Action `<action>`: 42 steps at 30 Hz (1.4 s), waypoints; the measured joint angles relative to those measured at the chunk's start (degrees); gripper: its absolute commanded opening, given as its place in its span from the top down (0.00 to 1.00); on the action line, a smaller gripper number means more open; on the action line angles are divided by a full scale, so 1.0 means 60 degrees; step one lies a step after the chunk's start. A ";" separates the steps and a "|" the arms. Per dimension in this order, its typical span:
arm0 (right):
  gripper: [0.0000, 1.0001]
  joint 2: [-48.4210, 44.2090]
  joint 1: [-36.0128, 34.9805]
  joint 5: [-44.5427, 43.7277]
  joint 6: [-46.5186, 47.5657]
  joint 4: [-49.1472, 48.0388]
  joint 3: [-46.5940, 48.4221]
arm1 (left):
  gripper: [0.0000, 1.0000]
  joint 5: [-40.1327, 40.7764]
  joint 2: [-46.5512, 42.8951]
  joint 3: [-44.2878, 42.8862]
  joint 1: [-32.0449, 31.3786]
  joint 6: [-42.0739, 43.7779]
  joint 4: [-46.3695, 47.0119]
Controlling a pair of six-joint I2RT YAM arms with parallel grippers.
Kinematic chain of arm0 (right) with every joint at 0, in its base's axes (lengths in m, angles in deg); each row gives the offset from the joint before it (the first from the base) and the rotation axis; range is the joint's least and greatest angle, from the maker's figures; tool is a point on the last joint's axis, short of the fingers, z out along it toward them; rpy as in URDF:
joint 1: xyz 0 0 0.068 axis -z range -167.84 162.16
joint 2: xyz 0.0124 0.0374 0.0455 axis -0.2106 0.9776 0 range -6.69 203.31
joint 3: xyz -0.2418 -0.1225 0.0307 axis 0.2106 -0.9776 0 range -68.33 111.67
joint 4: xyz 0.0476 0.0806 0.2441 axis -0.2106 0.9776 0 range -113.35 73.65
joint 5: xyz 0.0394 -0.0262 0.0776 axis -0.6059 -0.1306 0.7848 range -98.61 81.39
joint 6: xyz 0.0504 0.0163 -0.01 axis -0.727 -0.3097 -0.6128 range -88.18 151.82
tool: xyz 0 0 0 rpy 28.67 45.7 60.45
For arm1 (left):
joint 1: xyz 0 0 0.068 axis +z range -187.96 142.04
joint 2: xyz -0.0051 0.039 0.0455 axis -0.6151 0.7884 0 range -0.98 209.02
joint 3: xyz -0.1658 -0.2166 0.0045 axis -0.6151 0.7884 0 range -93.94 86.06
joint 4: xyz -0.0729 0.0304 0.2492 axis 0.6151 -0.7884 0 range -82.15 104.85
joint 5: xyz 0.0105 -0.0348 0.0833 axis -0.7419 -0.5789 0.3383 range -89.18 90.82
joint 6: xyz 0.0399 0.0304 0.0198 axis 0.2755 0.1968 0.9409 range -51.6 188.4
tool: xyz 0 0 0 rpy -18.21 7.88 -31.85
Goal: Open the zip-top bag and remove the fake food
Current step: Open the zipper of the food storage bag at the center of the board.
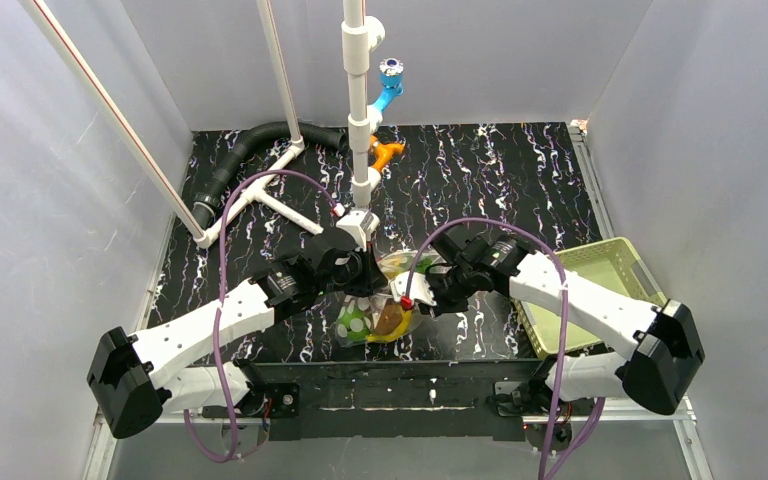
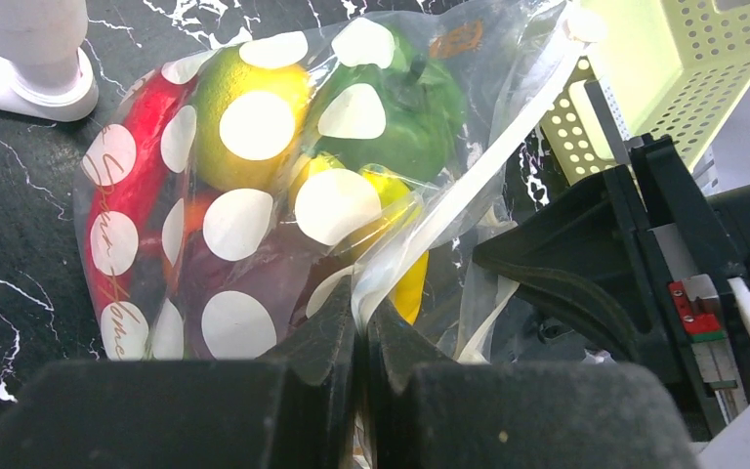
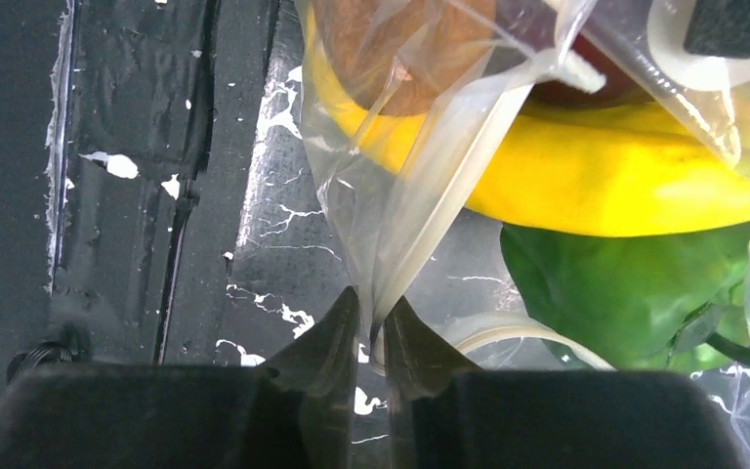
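Left tool (image 2: 359, 324) pinches a lip of the bag (image 2: 237, 224), right tool is opening to let go; pulled unevenly, slick film may slip free, or food (image 2: 412, 132) may spill.

Bright, even light; glare on zip-top bag (image 3: 420, 195)

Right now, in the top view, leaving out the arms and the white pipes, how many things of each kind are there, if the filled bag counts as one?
zip-top bag: 1
mesh basket: 1
pipe fittings: 2 (blue fitting, orange fitting)
black hose: 1
Total: 5
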 measured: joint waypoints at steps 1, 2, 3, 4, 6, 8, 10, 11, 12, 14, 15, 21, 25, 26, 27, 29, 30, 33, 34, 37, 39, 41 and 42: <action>0.73 -0.0051 0.0044 0.0040 -0.0004 0.0022 -0.0029 | 1.00 -0.0004 0.0000 0.0004 0.0000 -0.0011 0.0018; 0.71 -0.0135 0.0102 0.0084 -0.0004 0.0051 -0.0073 | 1.00 -0.0004 0.0000 0.0007 0.0000 -0.0022 0.0044; 0.67 -0.0229 0.0149 0.0120 -0.0007 0.0091 -0.0113 | 1.00 -0.0004 0.0000 0.0011 0.0000 -0.0040 0.0069; 0.63 -0.0339 0.0193 0.0168 0.0000 0.0164 -0.0146 | 1.00 -0.0004 0.0000 0.0011 0.0000 -0.0047 0.0080; 0.56 -0.0532 0.0259 0.0266 0.0015 0.0266 -0.0204 | 1.00 -0.0004 0.0000 0.0022 0.0000 -0.0069 0.0113; 0.49 -0.0721 0.0321 0.0372 0.0025 0.0455 -0.0284 | 1.00 -0.0007 0.0000 0.0058 0.0000 -0.0076 0.0175; 0.44 -0.0823 0.0368 0.0470 0.0044 0.0667 -0.0284 | 1.00 -0.0026 0.0000 0.0069 0.0000 -0.0076 0.0208; 0.42 -0.0871 0.0390 0.0517 0.0055 0.0754 -0.0284 | 1.00 -0.0026 0.0000 0.0069 0.0004 -0.0076 0.0233; 0.41 -0.0900 0.0408 0.0543 0.0055 0.0820 -0.0284 | 1.00 -0.0033 0.0000 0.0069 0.0004 -0.0073 0.0270; 0.38 -0.0987 0.0484 0.0586 0.0047 0.0984 -0.0284 | 1.00 -0.0069 0.0000 0.0069 0.0004 -0.0073 0.0299; 0.36 -0.1038 0.0550 0.0616 0.0044 0.1049 -0.0284 | 1.00 -0.0098 0.0000 0.0069 0.0004 -0.0069 0.0324; 0.34 -0.1490 0.1231 0.0958 0.0015 0.1468 -0.0280 | 1.00 -0.0302 0.0000 0.0084 0.0004 -0.0047 0.0543; 0.34 -0.1858 0.1734 0.1279 -0.0135 0.1792 -0.0259 | 1.00 -0.0539 0.0000 0.0157 0.0004 -0.0033 0.0747; 0.34 -0.1916 0.1821 0.1326 -0.0182 0.1847 -0.0248 | 1.00 -0.0590 -0.0004 0.0193 0.0004 -0.0033 0.0809; 0.34 -0.1949 0.1894 0.1366 -0.0222 0.1902 -0.0237 | 1.00 -0.0627 -0.0004 0.0219 0.0004 -0.0033 0.0849; 0.33 -0.1996 0.2051 0.1395 -0.0331 0.1974 -0.0226 | 1.00 -0.0707 -0.0007 0.0266 0.0004 -0.0036 0.0914; 0.33 -0.2007 0.2124 0.1406 -0.0379 0.1985 -0.0226 | 1.00 -0.0750 -0.0011 0.0284 0.0004 -0.0036 0.0965; 0.33 -0.2091 0.2433 0.1523 -0.0484 0.1985 -0.0226 | 1.00 -0.0816 -0.0084 0.0397 0.0004 -0.0044 0.1086; 0.33 -0.2160 0.2565 0.1599 -0.0525 0.1989 -0.0226 | 1.00 -0.0834 -0.0120 0.0437 0.0004 -0.0051 0.1096; 0.33 -0.2397 0.2914 0.1938 -0.0667 0.2098 -0.0149 | 1.00 -0.0889 -0.0208 0.0568 0.0007 -0.0076 0.1202; 0.33 -0.2484 0.3075 0.2200 -0.0721 0.2251 0.0022 | 1.00 -0.0943 -0.0215 0.0583 0.0011 -0.0084 0.1271; 0.33 -0.2499 0.3184 0.2550 -0.0765 0.2361 0.0284 | 1.00 -0.1013 -0.0215 0.0605 0.0011 -0.0106 0.1392; 0.33 -0.2492 0.3228 0.2725 -0.0783 0.2419 0.0430 | 1.00 -0.1035 -0.0215 0.0630 0.0011 -0.0113 0.1457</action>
